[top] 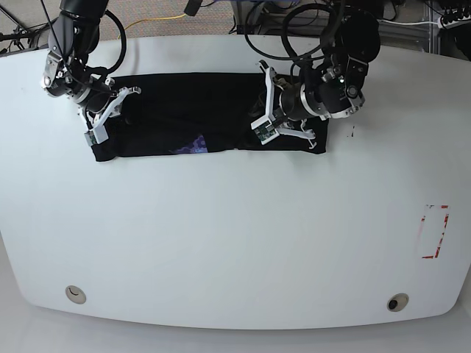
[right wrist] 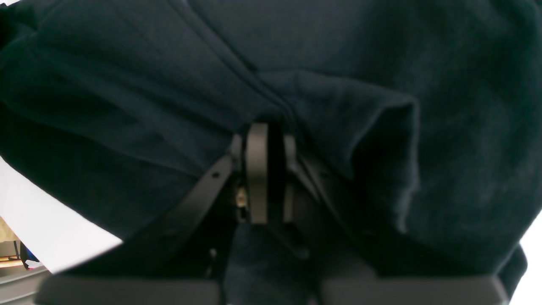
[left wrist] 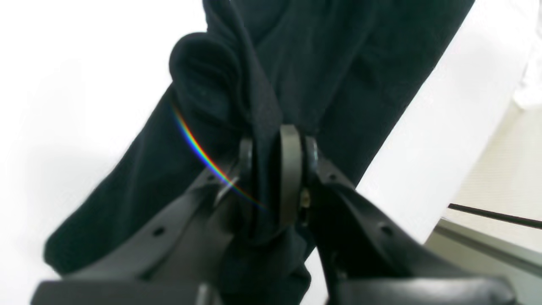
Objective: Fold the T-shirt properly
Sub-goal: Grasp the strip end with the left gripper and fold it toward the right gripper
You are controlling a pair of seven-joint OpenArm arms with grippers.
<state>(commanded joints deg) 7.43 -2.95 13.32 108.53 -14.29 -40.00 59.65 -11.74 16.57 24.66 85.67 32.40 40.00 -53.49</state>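
Note:
The black T-shirt (top: 184,110) lies as a long band across the far half of the white table (top: 235,235), with a small purple print (top: 197,142) showing at its near edge. My left gripper (top: 263,121) is at the shirt's right part and is shut on a bunched fold of black fabric (left wrist: 262,101); in the left wrist view the gripper (left wrist: 274,142) pinches the cloth between its pads. My right gripper (top: 103,121) is at the shirt's left end and is shut on the cloth; in the right wrist view the gripper (right wrist: 266,131) sits under folds of the shirt (right wrist: 338,63).
A red-outlined mark (top: 434,232) is on the table at the right. Two round holes (top: 74,293) (top: 397,302) sit near the front edge. Cables (top: 162,18) lie on the floor behind the table. The table's edge (left wrist: 478,241) shows in the left wrist view.

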